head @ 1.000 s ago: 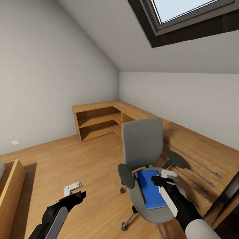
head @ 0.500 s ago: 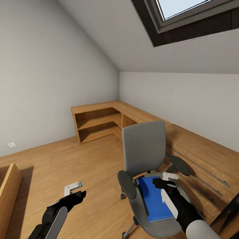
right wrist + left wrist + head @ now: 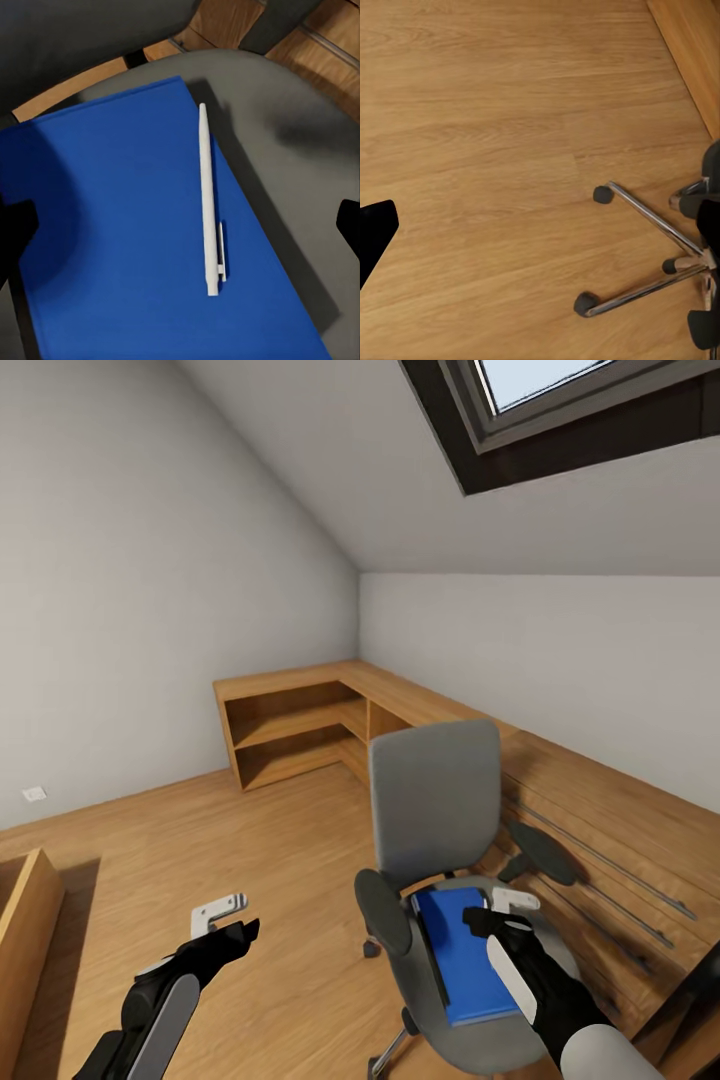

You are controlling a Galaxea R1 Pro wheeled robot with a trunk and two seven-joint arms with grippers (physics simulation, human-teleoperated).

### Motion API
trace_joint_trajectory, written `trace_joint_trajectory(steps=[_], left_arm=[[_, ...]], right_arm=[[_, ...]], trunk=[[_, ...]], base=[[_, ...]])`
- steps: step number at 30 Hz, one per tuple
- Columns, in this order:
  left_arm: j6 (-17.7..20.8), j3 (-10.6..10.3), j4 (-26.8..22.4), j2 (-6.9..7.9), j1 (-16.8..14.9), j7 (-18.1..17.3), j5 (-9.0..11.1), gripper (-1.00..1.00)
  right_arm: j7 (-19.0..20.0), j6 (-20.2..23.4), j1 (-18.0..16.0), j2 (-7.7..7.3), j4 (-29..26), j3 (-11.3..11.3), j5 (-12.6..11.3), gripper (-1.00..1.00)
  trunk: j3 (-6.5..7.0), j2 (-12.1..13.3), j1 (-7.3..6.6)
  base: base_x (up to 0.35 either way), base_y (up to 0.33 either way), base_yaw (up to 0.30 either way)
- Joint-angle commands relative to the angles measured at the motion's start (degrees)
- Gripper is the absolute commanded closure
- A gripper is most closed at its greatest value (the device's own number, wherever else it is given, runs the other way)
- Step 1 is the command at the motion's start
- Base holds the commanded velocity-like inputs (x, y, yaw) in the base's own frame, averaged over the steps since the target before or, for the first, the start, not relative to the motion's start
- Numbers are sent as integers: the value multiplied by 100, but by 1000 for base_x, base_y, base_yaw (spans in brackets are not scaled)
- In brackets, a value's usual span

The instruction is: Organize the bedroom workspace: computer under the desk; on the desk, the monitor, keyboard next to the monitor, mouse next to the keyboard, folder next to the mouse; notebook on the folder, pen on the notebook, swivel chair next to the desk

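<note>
Right jaws (image 3: 500, 912) now lower over flat bright blue folder (image 3: 142, 232) (thin white pen (image 3: 208, 202) on top), spread open, empty; left jaws (image 3: 222, 922) open too.

The right claw (image 3: 505, 912) hovers over the blue folder (image 3: 462, 955) on the swivel chair (image 3: 440, 830), left claw (image 3: 226, 922) over the floor.

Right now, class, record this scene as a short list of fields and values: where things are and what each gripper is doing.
room: attic bedroom, wood floor
swivel chair: beside low wooden shelving
folder: flat on the chair seat
pen: lying on the folder, along one edge
right gripper: above the folder, jaws apart, holding nothing
left gripper: over bare floor, holding nothing
</note>
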Motion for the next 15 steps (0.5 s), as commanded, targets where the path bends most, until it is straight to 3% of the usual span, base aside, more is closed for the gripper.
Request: trace_joint_trajectory(steps=[1, 15], left_arm=[[8, -13, -10, 5, -4, 59, 60, -100], [8, -14, -10, 5, -4, 60, 53, -100]], right_arm=[[-55, 19, -5, -9, -1, 36, -51, -100], [-55, -18, -6, -23, 69, 25, -42, -100]], trunk=[[-25, -45, 23], [-276, -607, 330]], base=[[0, 0, 0], [0, 0, 0]])
